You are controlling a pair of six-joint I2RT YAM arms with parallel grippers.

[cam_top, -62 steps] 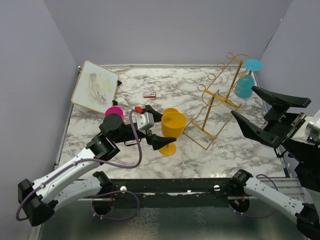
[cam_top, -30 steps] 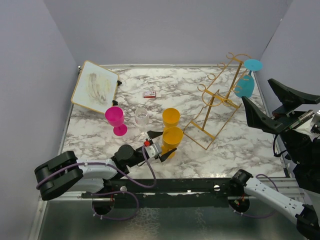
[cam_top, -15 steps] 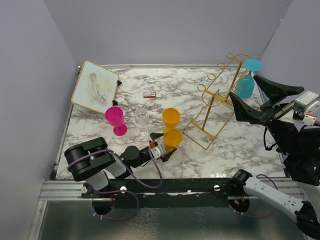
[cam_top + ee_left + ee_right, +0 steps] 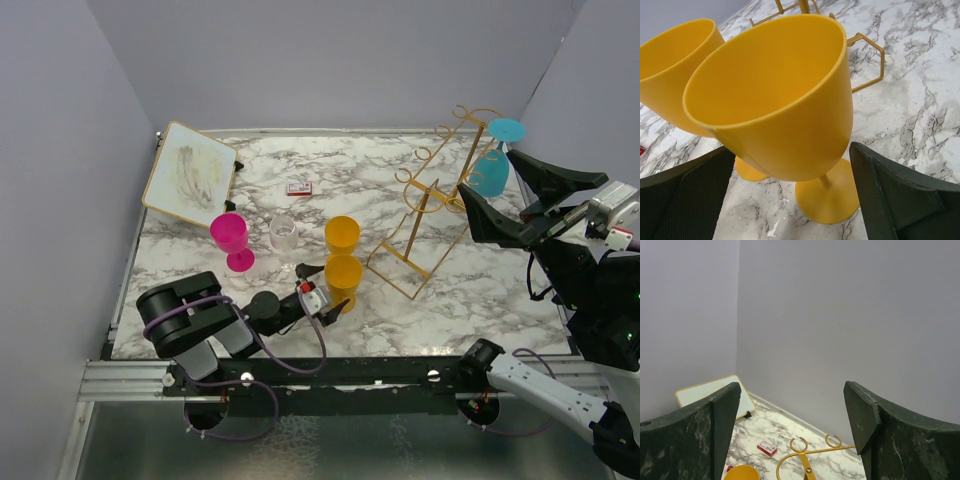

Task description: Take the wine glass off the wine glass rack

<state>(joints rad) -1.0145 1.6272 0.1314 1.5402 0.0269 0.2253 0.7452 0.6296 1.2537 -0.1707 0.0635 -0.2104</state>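
Observation:
The gold wire wine glass rack (image 4: 430,215) stands at the right of the marble table. A teal wine glass (image 4: 490,172) hangs upside down from its upper right hooks. My right gripper (image 4: 486,172) is open and empty, held high by the rack's top. In the right wrist view the gripper (image 4: 791,387) frames the rack's top loops (image 4: 810,460) and the wall; the teal glass is out of view. My left gripper (image 4: 322,292) is open, low at the table's front, its fingers either side of a yellow wine glass (image 4: 344,275) (image 4: 780,100) standing on the table.
A second yellow glass (image 4: 342,233), a clear glass (image 4: 284,233) and a pink glass (image 4: 229,235) stand left of the rack. A small red box (image 4: 298,188) lies behind them. A framed whiteboard (image 4: 188,172) leans at the back left. Walls close in on both sides.
My left arm lowered the yellow glass to the table's front and opened its gripper. My right gripper moved slightly near the rack's top. Little has changed in the last half second.

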